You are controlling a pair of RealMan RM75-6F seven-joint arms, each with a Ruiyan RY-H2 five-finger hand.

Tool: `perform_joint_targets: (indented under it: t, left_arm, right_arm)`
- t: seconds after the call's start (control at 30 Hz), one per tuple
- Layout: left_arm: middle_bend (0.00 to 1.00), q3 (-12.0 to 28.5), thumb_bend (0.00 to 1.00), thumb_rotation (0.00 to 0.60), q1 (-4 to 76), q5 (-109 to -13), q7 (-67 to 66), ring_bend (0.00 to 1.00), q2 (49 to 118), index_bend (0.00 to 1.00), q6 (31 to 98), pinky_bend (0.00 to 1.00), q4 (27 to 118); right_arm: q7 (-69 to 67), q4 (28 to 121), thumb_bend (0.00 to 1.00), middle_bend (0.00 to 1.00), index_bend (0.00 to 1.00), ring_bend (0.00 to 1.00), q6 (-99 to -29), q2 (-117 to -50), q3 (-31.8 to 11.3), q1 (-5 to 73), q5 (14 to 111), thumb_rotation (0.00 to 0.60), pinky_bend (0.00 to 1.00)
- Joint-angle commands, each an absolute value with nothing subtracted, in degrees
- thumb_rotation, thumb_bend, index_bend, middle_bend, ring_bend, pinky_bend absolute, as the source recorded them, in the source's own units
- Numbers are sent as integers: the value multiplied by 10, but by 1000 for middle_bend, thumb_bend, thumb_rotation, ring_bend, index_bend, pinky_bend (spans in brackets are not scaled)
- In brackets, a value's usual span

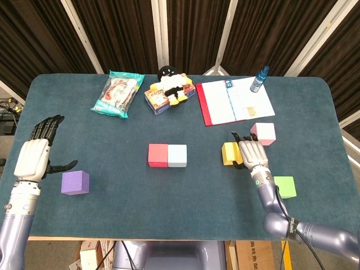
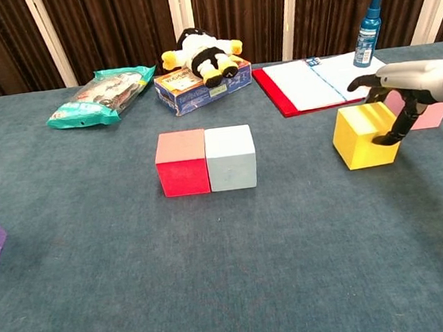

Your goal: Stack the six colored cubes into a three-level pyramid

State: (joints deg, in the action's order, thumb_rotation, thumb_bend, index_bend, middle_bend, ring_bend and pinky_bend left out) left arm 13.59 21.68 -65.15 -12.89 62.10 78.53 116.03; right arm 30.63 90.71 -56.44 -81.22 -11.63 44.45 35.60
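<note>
The right hand [image 1: 251,152] is at the yellow cube [image 1: 230,153], its palm to the right of the cube, its dark fingers at the cube's far side and its thumb against the cube's near face — it is touching the cube, though whether it is actually gripping it cannot be told from either view. The cube is sitting flat on the table [image 1: 185,194]. Just beyond the hand, on its far right side, the pink cube [image 1: 263,133] is standing close to the yellow one but apart from it. Nearer the robot and to the right of the forearm, the green cube [image 1: 286,186] is lying alone.

Well to the left of the right hand, the red cube [image 1: 158,155] and the pale blue cube [image 1: 177,155] are sitting side by side, touching, near the table's middle.

The left hand [image 1: 35,158] is hovering at the table's left edge, open, fingers spread and holding nothing. The purple cube [image 1: 75,182] is lying just to its right and slightly nearer the robot — not touched by it.

Far beyond both hands, a snack bag [image 1: 118,93], a plush toy [image 1: 169,82] on a box [image 1: 159,101], an open binder [image 1: 235,101] and a spray bottle [image 1: 259,79] are lining the back of the table.
</note>
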Motion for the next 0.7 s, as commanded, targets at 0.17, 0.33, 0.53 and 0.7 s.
perform_joint_targets:
  t: [0.17, 0.33, 0.53, 0.7]
  left_arm:
    - [38, 135, 48, 600, 217, -652, -130, 0, 622, 0, 785, 0, 1162]
    - [38, 135, 48, 600, 217, -654, -130, 0, 621, 0, 785, 0, 1164]
    - [38, 134, 48, 600, 216, -656, -130, 0, 620, 0, 785, 0, 1169]
    - [38, 135, 48, 600, 216, -653, -127, 0, 618, 0, 784, 0, 1171]
  right_arm:
    - [320, 977, 341, 379, 0, 186, -603, -787, -122, 445, 374, 600, 0]
    - [351, 1020, 341, 379, 0, 186, -636, -790, -119, 451, 362, 600, 0]
    - [387, 1027, 341, 378, 0, 186, -668, -821, -115, 462, 330, 600, 0]
    - [415, 1027, 341, 379, 0, 186, -691, -848, -120, 475, 300, 600, 0]
